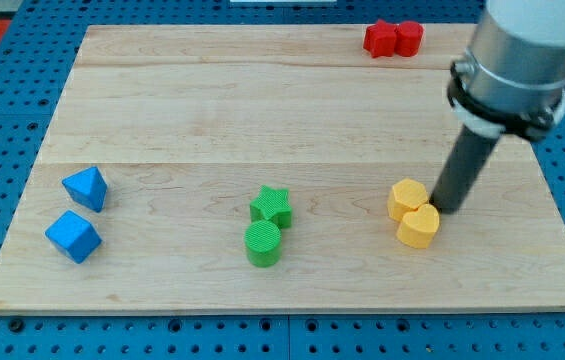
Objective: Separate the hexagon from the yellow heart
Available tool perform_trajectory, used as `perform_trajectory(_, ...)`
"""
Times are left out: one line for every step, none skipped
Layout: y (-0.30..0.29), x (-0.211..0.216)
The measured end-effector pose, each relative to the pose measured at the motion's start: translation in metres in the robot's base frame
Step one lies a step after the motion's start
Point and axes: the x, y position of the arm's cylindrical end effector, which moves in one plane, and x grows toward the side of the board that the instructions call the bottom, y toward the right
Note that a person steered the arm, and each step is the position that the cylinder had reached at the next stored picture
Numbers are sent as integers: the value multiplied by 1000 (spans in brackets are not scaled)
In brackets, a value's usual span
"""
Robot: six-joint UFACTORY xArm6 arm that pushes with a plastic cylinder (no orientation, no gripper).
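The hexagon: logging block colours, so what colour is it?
Yellow: the hexagon touches the yellow heart, camera view.

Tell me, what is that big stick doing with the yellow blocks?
That stick is a robot arm's rod. My tip sits on the wooden board, right beside two yellow blocks that touch each other: the yellow hexagon and, just below it, the yellow heart. My tip is on the view's right of the hexagon, close to where the two meet. They have not been pushed apart yet. The red blocks, the green star, the green cylinder and two blue blocks lie elsewhere on the board.
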Motion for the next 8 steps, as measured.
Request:
perform_trajectory(-5, -13)
perform_trajectory(53, 15)
perform_trajectory(52, 91)
perform_trajectory(10, 100)
perform_trajectory(-21, 29)
perform_trajectory(-61, -19)
perform_trajectory(-71, -47)
perform_trajectory(-57, -92)
